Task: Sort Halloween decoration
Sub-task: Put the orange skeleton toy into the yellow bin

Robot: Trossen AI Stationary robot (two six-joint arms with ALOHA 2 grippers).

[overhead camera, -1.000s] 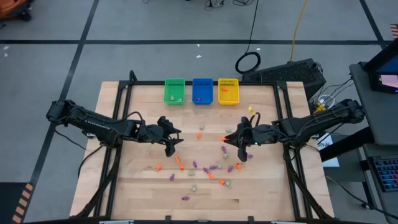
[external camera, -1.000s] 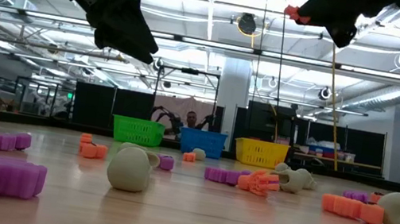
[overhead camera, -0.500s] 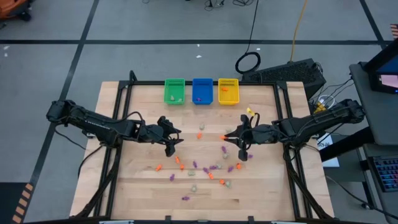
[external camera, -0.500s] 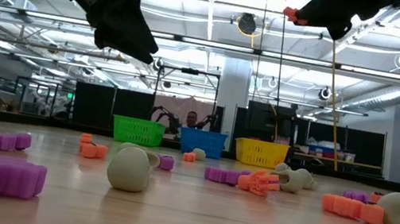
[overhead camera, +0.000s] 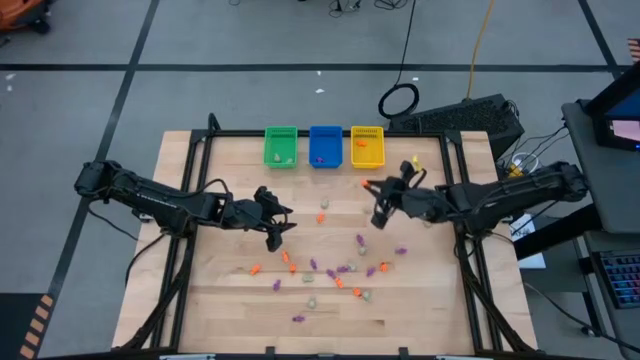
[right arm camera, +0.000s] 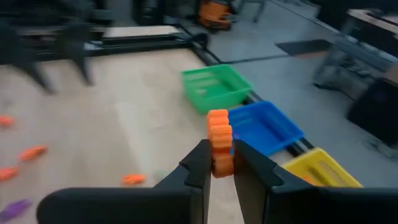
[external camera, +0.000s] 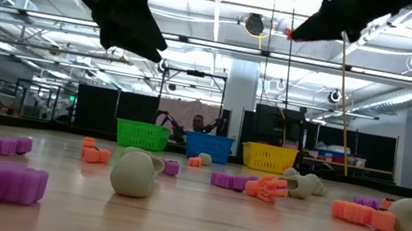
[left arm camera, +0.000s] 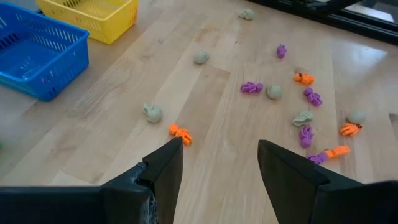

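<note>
Pale wooden bench with a dark frame, on a grey floor crossed by dark lines. At the bench's upper edge in the high view, left to right: green bin, blue bin, yellow bin. Beyond the bench in the low view, a large hall with ceiling lights and dark partitions. Right of the bench in the high view, a dark box and a desk with a screen.

Left of centre in the high view, left end effector above bare wood, fingers spread apart, nothing between them, touching nothing; in its wrist view, only bench between the two dark fingers.

Across the lower middle of the high view, scattered Halloween decoration: small orange, purple and pale pieces lying flat at mixed angles, none sharing one direction.

Right of centre, right end effector raised above the bench, below the yellow bin in the frame, clenched on an orange trinket. Trinket's long axis running out past the fingertips, ribbed along its length, far end pointing toward the bins.
</note>
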